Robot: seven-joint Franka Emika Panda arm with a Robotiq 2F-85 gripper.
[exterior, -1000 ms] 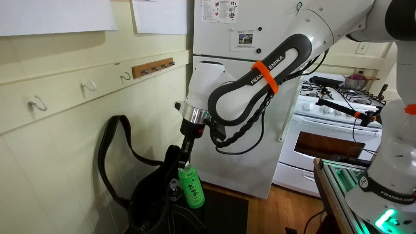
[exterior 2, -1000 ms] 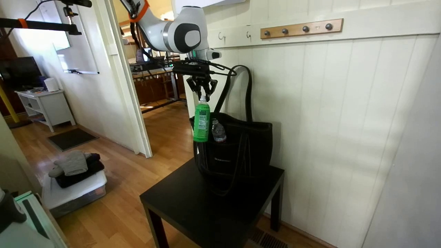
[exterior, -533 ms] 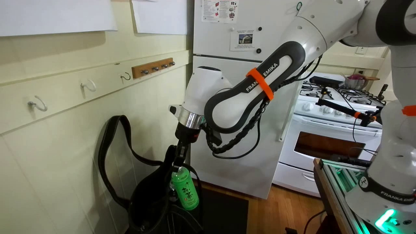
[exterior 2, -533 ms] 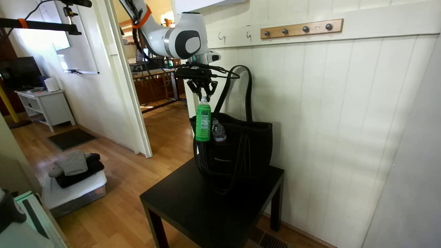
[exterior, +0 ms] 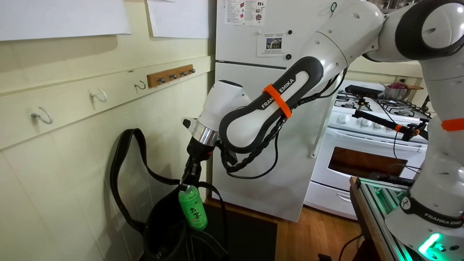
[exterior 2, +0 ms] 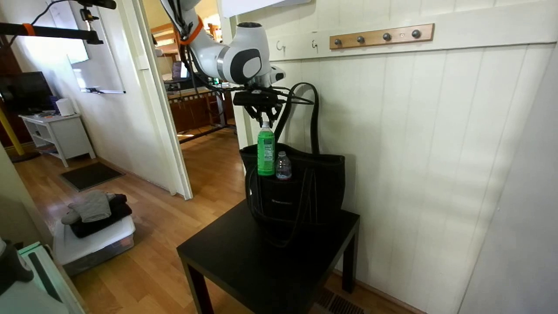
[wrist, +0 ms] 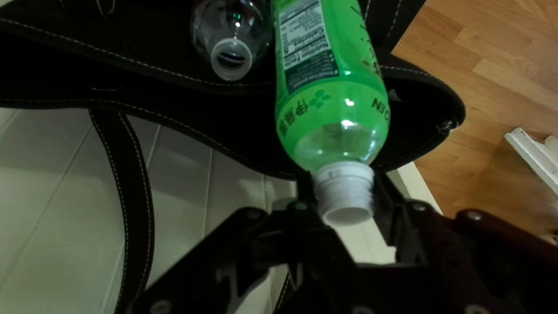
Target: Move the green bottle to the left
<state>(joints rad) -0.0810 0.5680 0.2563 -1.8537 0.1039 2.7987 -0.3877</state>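
wrist view: pincer [wrist: 344, 192] clamped on the white top [wrist: 343, 179] of the green bottle [wrist: 332, 98].

My claw [wrist: 344, 192] shows black at the bottom of the wrist view. The green bottle [wrist: 331, 109], upper centre there, is vivid green with a whitish neck, dark lettering, a darker four-leaf mark and a pale panel of dark print. The bag [wrist: 205, 102], across the top of that view, is black, edged in pale dashed stitching. My arm [exterior: 328, 47], right of centre in an exterior view, is white and charcoal with an orange band [exterior: 277, 100].
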